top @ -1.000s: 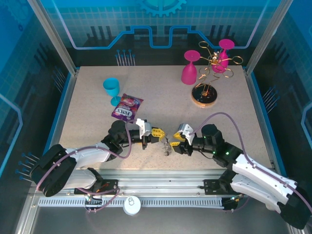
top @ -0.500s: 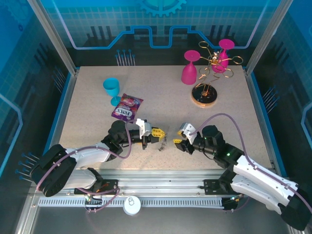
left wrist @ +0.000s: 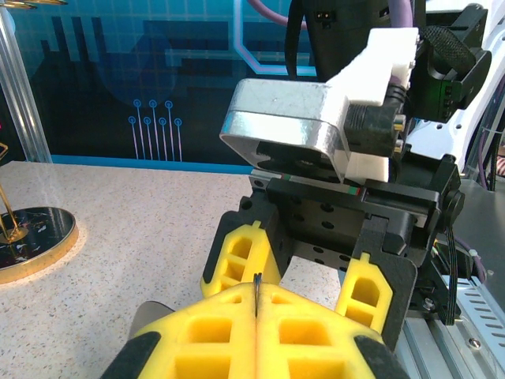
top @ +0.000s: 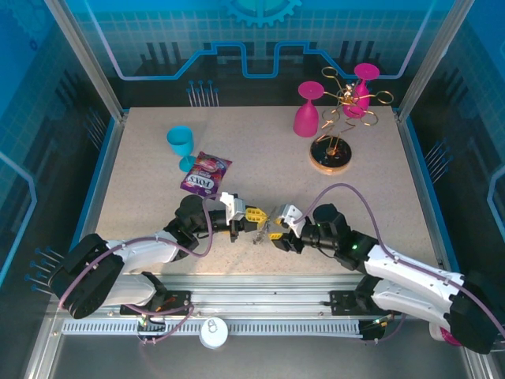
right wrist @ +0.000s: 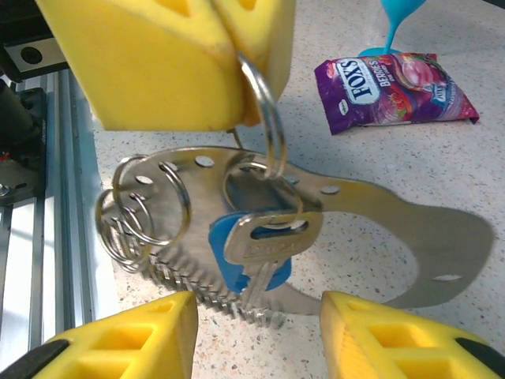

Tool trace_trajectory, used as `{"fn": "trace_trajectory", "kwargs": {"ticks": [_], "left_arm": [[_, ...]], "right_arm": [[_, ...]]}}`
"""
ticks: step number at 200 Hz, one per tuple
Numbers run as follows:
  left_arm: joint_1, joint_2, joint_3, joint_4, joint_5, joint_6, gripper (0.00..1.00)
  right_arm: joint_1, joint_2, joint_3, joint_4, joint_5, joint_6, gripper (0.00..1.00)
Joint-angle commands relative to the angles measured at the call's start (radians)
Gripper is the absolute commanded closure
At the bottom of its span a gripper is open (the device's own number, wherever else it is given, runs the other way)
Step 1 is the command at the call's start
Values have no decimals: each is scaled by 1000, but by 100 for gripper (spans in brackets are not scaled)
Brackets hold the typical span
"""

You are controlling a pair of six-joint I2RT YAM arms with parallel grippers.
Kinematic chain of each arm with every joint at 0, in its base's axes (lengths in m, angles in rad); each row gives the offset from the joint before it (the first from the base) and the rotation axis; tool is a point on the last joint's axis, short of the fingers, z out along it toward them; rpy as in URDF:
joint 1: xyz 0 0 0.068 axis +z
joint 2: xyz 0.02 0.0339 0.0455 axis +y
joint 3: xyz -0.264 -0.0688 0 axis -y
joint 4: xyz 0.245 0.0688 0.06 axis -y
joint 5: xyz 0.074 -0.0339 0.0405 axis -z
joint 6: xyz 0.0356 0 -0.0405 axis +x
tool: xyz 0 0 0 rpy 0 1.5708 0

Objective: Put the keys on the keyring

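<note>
**Left pincer clamps the keyring, right pincer stands open**

The left pincer (left wrist: 256,316) is closed tight on a thin split keyring (right wrist: 267,110), whose loop hangs below its yellow pads. A silver key (right wrist: 272,235) backed by blue plastic dangles at the ring's lower end. It hangs in front of a flat metal plate (right wrist: 371,205) pierced with holes, beside a cluster of smaller rings (right wrist: 142,209). The right pincer (right wrist: 260,335) faces them, jaws wide apart and empty, just below the key. Farther out on the table (right wrist: 394,162) lie a Fox's candy packet (right wrist: 394,79) and a turquoise goblet (top: 180,142).

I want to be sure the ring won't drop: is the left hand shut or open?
Shut. The left hand has its yellow fingers pressed together with no gap, pinching a thin metal ring.
</note>
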Motion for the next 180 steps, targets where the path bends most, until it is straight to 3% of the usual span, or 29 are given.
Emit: {"fn": "trace_trajectory", "kwargs": {"ticks": [1,49,89,120,180], "left_arm": [[-2,2,-3,56,23,-16,100],[-2,1,-2,56,24,-15,100],[-2,-1,-2,56,23,-14,100],[-2,2,-3,55,23,-12,100],[-2,5,-2,50,15,-6,100]], "right_arm": [[16,21,-5,86,-29,0,53],[24,77,7,166,7,-3,52],[25,66,5,155,40,-19,57],[25,15,-2,128,81,-32,65],[28,-70,4,11,134,-74,91]]}}
